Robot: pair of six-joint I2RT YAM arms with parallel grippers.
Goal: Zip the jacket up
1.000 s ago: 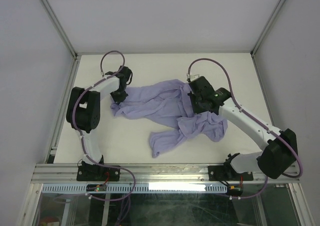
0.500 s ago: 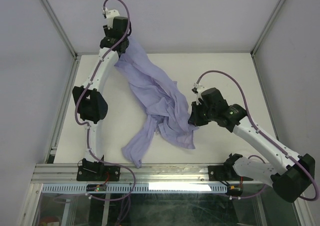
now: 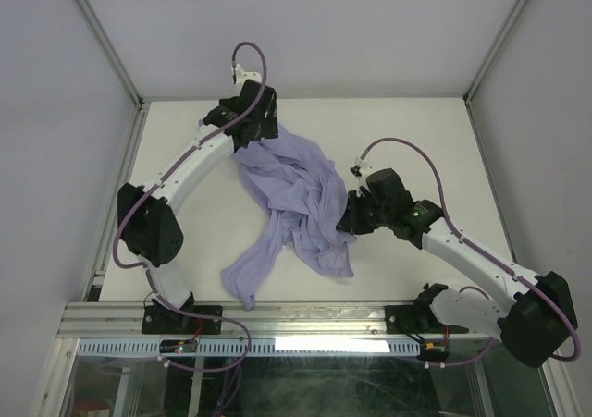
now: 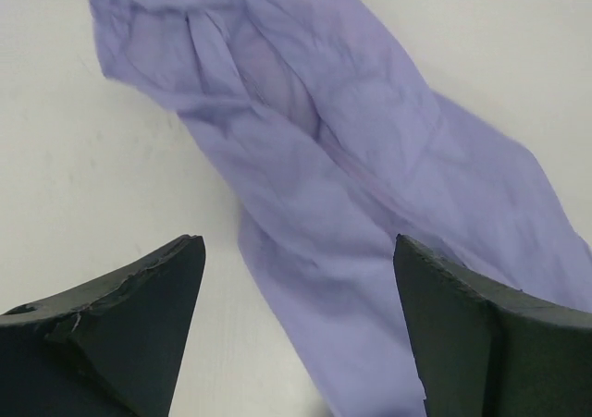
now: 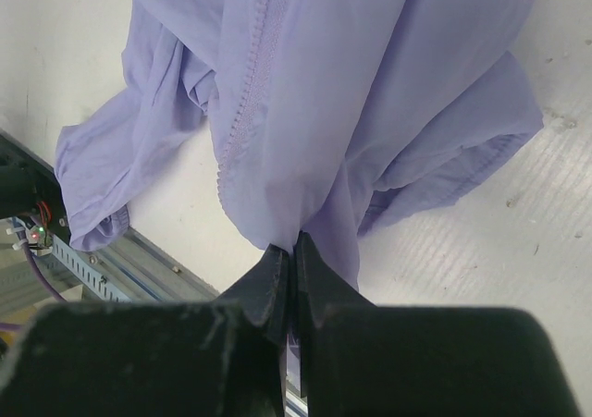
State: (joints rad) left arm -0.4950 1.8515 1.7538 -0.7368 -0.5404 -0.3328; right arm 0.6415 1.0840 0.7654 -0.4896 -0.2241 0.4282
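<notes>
The lavender jacket (image 3: 291,200) lies crumpled across the middle of the table, one end near the back left and a sleeve trailing toward the front edge. My left gripper (image 3: 257,132) hovers over its back end, open; in the left wrist view the fabric (image 4: 351,177) lies on the table beneath the spread fingers (image 4: 139,315), untouched by them. My right gripper (image 3: 350,215) is at the jacket's right edge, shut on a fold of cloth (image 5: 305,177) next to the zipper teeth (image 5: 245,93), with its tips meeting at the pinched fold (image 5: 294,243).
The white table (image 3: 435,149) is walled by an aluminium frame (image 3: 305,317) along the front, with upright posts at the back corners. Purple cables loop over both arms. Bare tabletop (image 4: 83,177) lies left of the fabric.
My left arm came down from its high lift and its gripper opened, dropping the jacket's back end onto the table. My right gripper stayed shut on the cloth, shifting slightly.
</notes>
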